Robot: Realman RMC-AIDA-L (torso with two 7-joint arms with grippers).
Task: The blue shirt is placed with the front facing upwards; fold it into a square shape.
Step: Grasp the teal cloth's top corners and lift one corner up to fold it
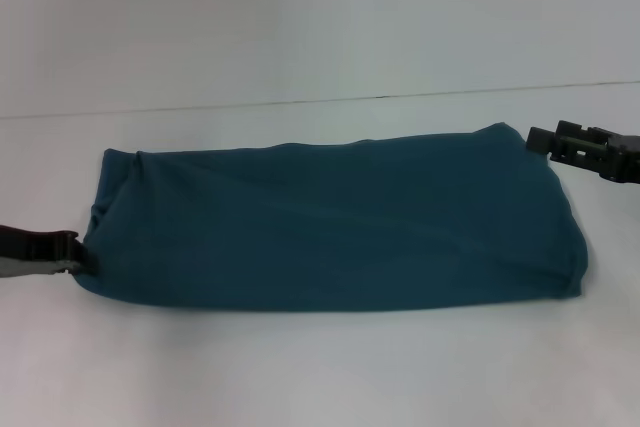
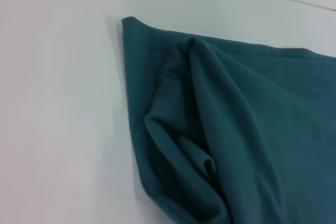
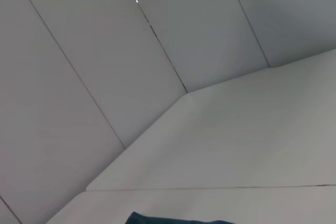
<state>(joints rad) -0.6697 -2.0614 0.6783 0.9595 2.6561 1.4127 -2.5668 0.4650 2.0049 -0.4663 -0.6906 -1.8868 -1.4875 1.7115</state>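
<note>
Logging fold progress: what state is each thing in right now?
blue shirt: folded into a long band on the table, lettering hidden, left end bunched.
left end effector: at the shirt's left end, touching the cloth.
right end effector: at the shirt's far right corner.

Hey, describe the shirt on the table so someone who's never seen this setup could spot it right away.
On the white table, between the left gripper and the right gripper, lies the blue shirt. It is folded into a long, wide band. It is the only cloth there: plain dark teal, with bunched folds at its left end.
</note>
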